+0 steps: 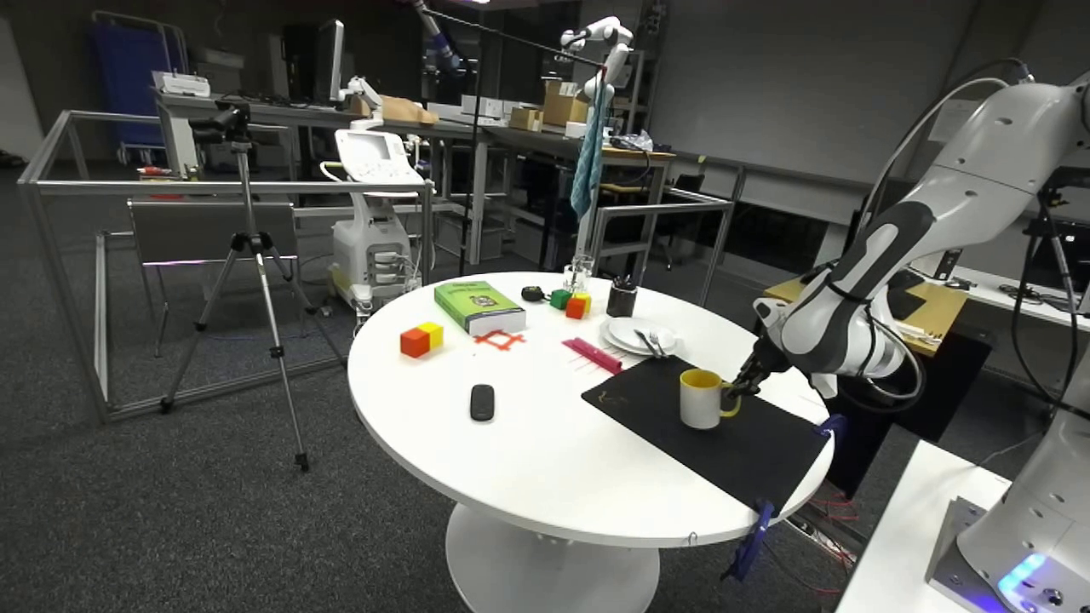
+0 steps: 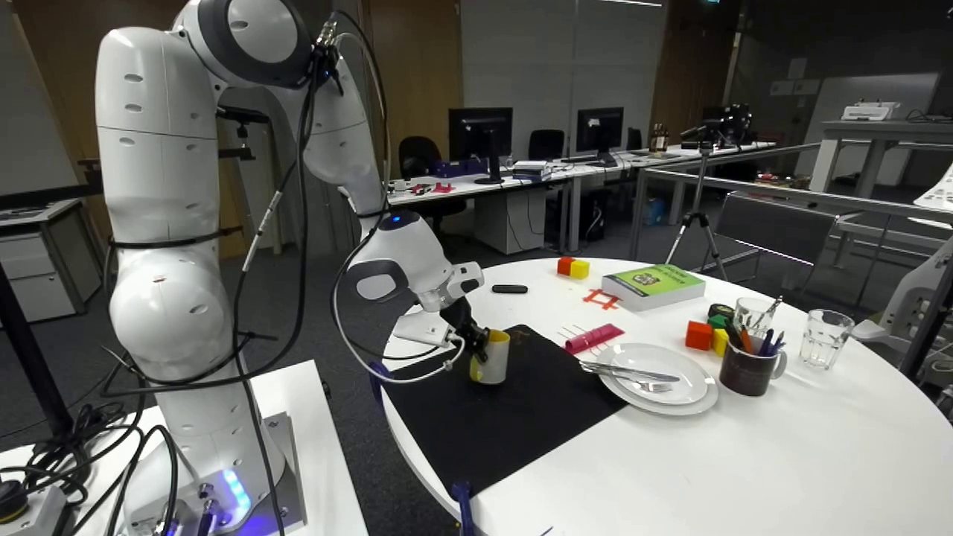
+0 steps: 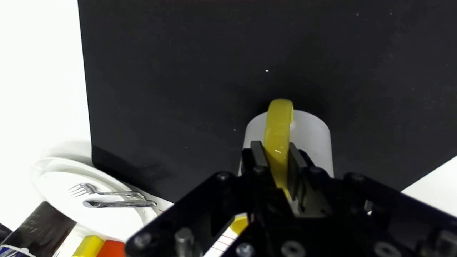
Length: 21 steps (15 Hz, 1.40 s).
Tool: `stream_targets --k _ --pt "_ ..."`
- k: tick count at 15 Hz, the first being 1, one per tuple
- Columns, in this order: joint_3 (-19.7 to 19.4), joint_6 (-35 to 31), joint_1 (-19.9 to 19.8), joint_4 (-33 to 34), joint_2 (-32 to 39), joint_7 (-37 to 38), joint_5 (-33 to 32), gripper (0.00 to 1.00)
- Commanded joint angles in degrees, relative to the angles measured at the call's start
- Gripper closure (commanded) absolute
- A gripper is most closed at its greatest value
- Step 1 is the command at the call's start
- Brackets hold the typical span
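Wrist view alone clearly showed the end effector clamped on the glossy, curved handle of the mug.

The mug is white outside, with a yellow inside and handle. The mat and gripper are black, the clamps blue, the table and plates white. The book cover is green, the towel teal, the cubes red, yellow and green.
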<state>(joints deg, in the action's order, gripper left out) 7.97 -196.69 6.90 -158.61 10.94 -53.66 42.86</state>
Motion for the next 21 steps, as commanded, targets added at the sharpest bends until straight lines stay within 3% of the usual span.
stream_targets --k 1,5,7,11,21 --pt "1.3 -2.9 -2.0 -0.2 -0.3 -1.1 -0.3 0.96" --pt "2.7 -4.0 -3.7 -0.9 -0.6 0.4 -2.2 0.96" --pt "0.0 -1.7 -1.9 -1.0 -2.8 -1.2 -1.4 0.96" --pt "-1.9 -1.7 -1.1 -1.4 -3.2 -3.1 -1.5 0.96" --pt "-0.7 -1.7 -3.5 -1.1 -1.7 -0.1 -9.8 0.96"
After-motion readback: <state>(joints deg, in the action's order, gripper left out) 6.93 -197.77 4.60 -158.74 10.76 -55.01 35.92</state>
